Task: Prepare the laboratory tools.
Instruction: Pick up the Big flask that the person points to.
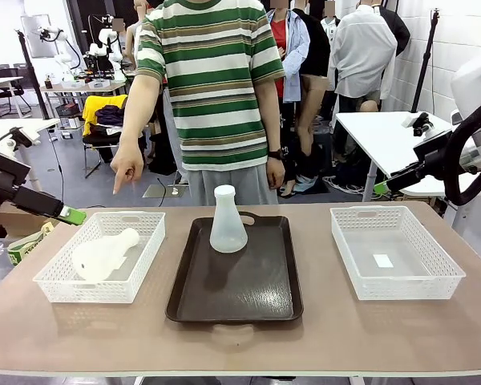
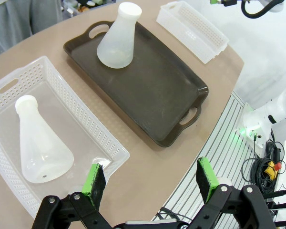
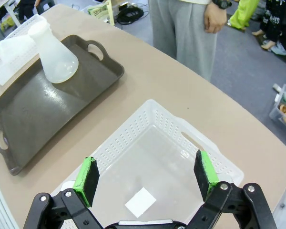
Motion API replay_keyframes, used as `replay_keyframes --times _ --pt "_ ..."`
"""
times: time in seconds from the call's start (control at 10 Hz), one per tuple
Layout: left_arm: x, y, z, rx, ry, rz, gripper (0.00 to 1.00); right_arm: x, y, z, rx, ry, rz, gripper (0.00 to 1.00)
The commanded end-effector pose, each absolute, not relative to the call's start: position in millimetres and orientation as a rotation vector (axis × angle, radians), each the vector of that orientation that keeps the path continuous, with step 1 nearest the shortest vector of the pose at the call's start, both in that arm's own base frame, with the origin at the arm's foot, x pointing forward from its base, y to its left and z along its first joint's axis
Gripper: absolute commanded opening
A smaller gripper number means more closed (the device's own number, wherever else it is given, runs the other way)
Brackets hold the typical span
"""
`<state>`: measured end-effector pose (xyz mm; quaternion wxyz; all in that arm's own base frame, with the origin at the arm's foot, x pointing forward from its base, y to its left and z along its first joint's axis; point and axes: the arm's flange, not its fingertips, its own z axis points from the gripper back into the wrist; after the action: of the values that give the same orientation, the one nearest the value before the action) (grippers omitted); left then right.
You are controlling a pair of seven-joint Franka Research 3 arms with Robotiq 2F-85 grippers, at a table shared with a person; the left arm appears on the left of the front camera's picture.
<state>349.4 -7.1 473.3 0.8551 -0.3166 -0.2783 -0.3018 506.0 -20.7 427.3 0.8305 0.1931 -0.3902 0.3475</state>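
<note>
Worktop [image 1: 329,337] inspected from the front view, with the dark brown tray [image 1: 248,301] taken as centre. One flask [image 1: 228,220] stands upright on the tray at its 12 o'clock end. The second flask [image 1: 104,255] lies on its side inside the left white basket [image 1: 60,290], at 9 o'clock from the tray, with its neck pointing to about 2 o'clock. The right white basket [image 1: 433,282] sits at 3 o'clock and holds no flask. The left fingers [image 2: 95,182] are spread wide with nothing between them, off the worktop's edge at 9 o'clock, just beside the left basket. The right fingers [image 3: 87,179] are likewise spread wide and empty, raised over the right basket. A person's hand [image 1: 128,164] points downward at 11 o'clock, beyond the left basket.
</note>
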Motion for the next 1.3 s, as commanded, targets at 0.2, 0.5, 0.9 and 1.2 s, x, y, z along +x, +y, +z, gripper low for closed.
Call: replay_keyframes --times 0.2,0.5,0.9,1.2 --pt "391 -27 489 -0.477 -0.509 -0.667 1.00 505 -20 428 0.415 -0.831 0.746 1.00" --pt "464 -56 495 -0.237 -0.347 -0.688 1.00 505 -20 428 0.415 -0.831 0.746 1.00" --pt "553 -77 441 -0.068 -0.194 -0.641 1.00 505 -20 428 0.415 -0.831 0.746 1.00" --pt "586 -76 399 -0.097 -0.130 -0.649 1.00 505 -20 428 0.415 -0.831 0.746 1.00"
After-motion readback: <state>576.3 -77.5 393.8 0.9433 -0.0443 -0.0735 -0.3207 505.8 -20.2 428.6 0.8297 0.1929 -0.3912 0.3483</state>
